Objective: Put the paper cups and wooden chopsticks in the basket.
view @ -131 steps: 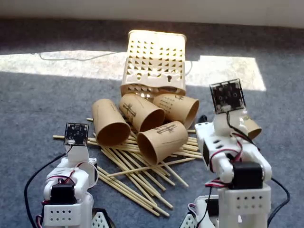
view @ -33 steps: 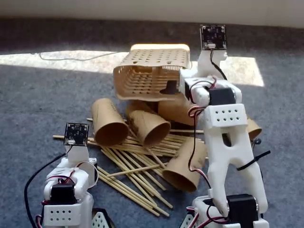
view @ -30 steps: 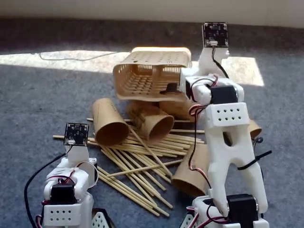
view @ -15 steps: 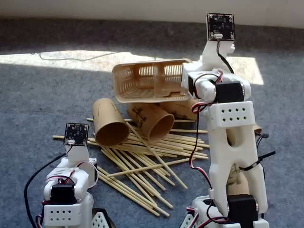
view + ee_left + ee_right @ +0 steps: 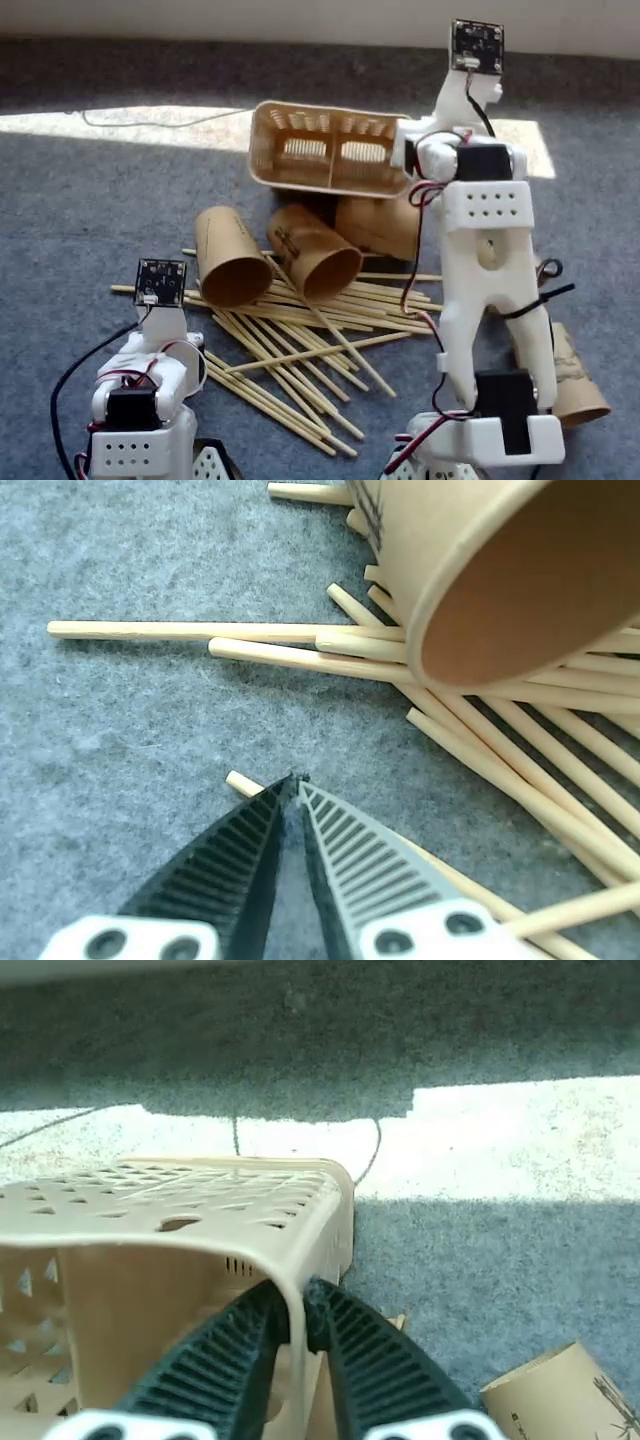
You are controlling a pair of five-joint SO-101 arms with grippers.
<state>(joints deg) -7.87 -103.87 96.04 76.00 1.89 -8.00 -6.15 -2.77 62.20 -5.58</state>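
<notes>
**At the far centre of the carpet: basket in hand, not yet set down for loading**

1. Right arm. The right gripper [image 5: 296, 1300] is clamped on the end wall of the beige perforated plastic basket [image 5: 330, 160], one finger inside the rim and one outside. The basket is carried on its side, its opening turned toward the near side. It sits above the far edge of the pile; whether it touches the cups below cannot be told.

2. Left arm. The left gripper [image 5: 296, 785] hangs low over the grey carpet [image 5: 80, 230] at the near left. Its fingers are together with nothing between them. One chopstick end lies just beside the tips.

3. Task items. Three brown paper cups [image 5: 232, 258] lie on their sides in a cluster at the centre. A fourth cup [image 5: 565, 365] lies apart at the near right, beside the right arm's base. The pale wooden chopsticks [image 5: 300, 340] are spread in a loose fan under and nearer than the cluster. Nothing is seen inside the basket.

4. Assessment. The step in hand appears to be positioning the basket; loading has not begun. The next move calls for turning the opening upward, setting the basket on bare carpet close to the pile, and releasing the wall. A tilted set-down risks the basket tipping back onto the cups.
</notes>
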